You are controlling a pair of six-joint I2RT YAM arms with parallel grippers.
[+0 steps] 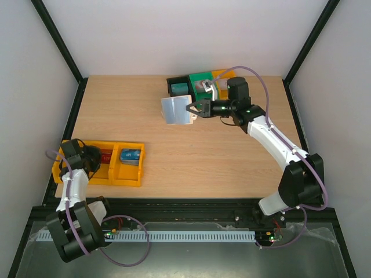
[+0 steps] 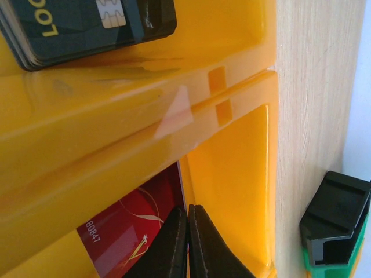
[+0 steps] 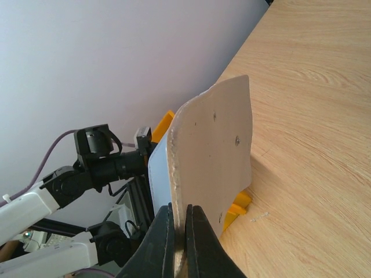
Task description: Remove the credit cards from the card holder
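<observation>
The red credit card [image 1: 106, 155] [image 2: 130, 226] sits tilted in the middle compartment of a yellow bin [image 1: 126, 175] [image 2: 116, 145]. My left gripper [image 1: 93, 157] [image 2: 188, 213] is down in that compartment, shut, and the card's edge runs into the seam between its fingers. A dark card [image 2: 81, 23] with a chip tops a stack in the neighbouring compartment. The card holder [image 1: 175, 109] [image 3: 214, 150] hangs open above the table's back middle, cream outside, blue-grey inside. My right gripper [image 1: 194, 110] [image 3: 184, 211] is shut on its edge.
Black [image 1: 177, 87] [image 2: 336, 214], green [image 1: 201, 81] and yellow [image 1: 220, 74] bins stand in a row at the table's far edge, just behind the right gripper. The yellow three-compartment bin lies at the front left, near the left arm's base.
</observation>
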